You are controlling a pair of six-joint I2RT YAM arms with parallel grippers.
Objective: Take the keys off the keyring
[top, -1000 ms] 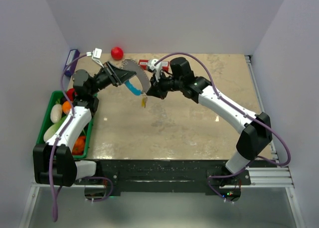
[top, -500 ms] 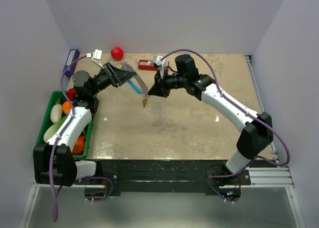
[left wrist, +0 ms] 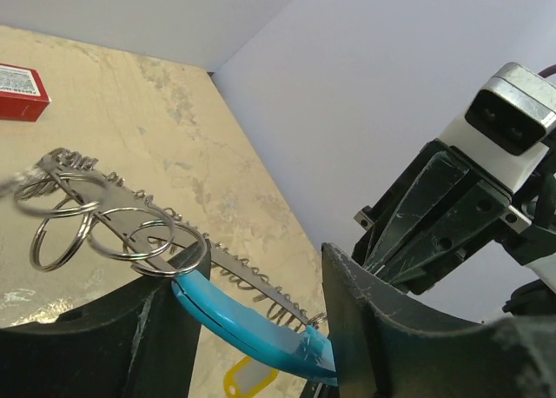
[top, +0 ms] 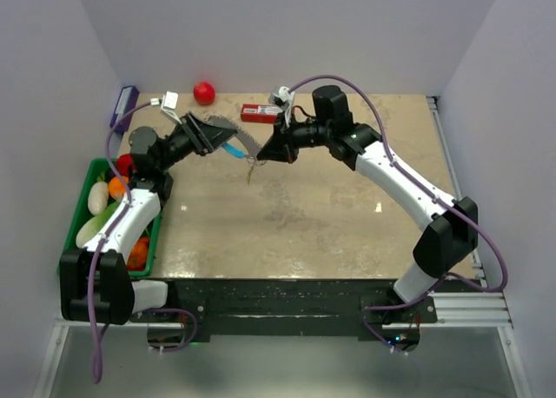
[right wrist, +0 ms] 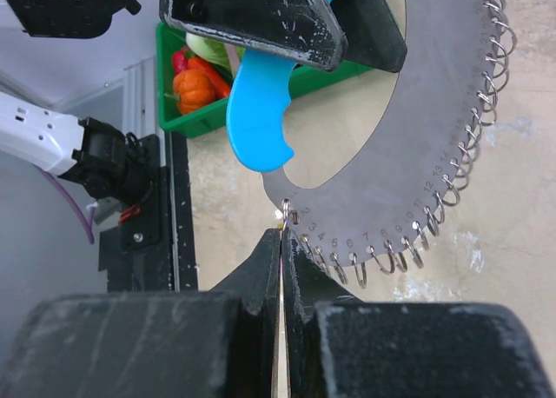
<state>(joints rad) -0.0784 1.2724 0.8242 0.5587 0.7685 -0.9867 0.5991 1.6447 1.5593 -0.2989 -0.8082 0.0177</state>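
Progress: nothing was off yet; the key [top: 250,174] hung below the end ring [right wrist: 284,214] of the keyring [top: 228,130].
Place: aloft over the table [top: 347,198], slightly left of centre, between both arms.
Long axis: left-right, ringed curve facing away, blue handle [right wrist: 261,129] nearer.
Left: the left gripper [left wrist: 261,320] had its jaws apart around the handle.
Right: the right gripper [right wrist: 282,235] was pinched together on the end ring.

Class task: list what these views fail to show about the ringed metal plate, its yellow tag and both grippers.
Top view: small brass-yellow tag too tiny to show how it joins the grey ring-edged metal plate.
Left wrist view: bottom edge cuts the tag.
Right wrist view: shut right gripper hides what it pinches; no tag visible.
Left wrist view: fingers of the left gripper hide whether it grips the light-blue plastic handle.
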